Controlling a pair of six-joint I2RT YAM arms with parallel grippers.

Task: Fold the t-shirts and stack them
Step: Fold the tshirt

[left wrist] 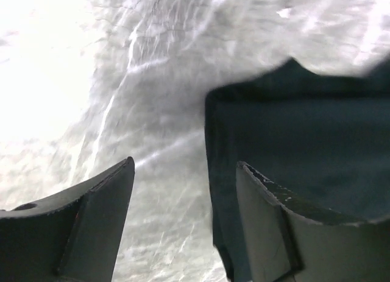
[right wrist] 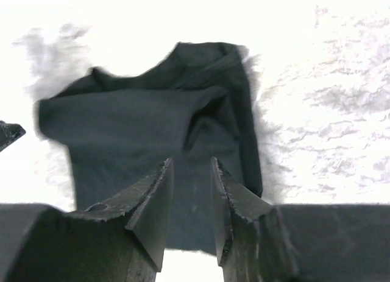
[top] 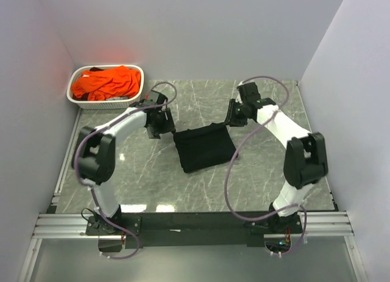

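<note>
A black t-shirt (top: 204, 148) lies folded into a rough rectangle on the marble table, flat and free of both grippers. My left gripper (top: 159, 120) hovers just off its far left corner. In the left wrist view this gripper (left wrist: 184, 163) stands wide open, the shirt's edge (left wrist: 304, 130) lying on the table under the right finger. My right gripper (top: 234, 114) is at the far right corner. In the right wrist view it (right wrist: 192, 160) is open by a narrow gap, with the black shirt (right wrist: 140, 130) on the table beyond it. Orange t-shirts (top: 106, 82) are heaped in the basket.
The white latticed basket (top: 105, 103) stands at the far left corner against the wall. Grey walls close in the table (top: 262, 172) on the left, back and right. Both arms' cables loop above the table.
</note>
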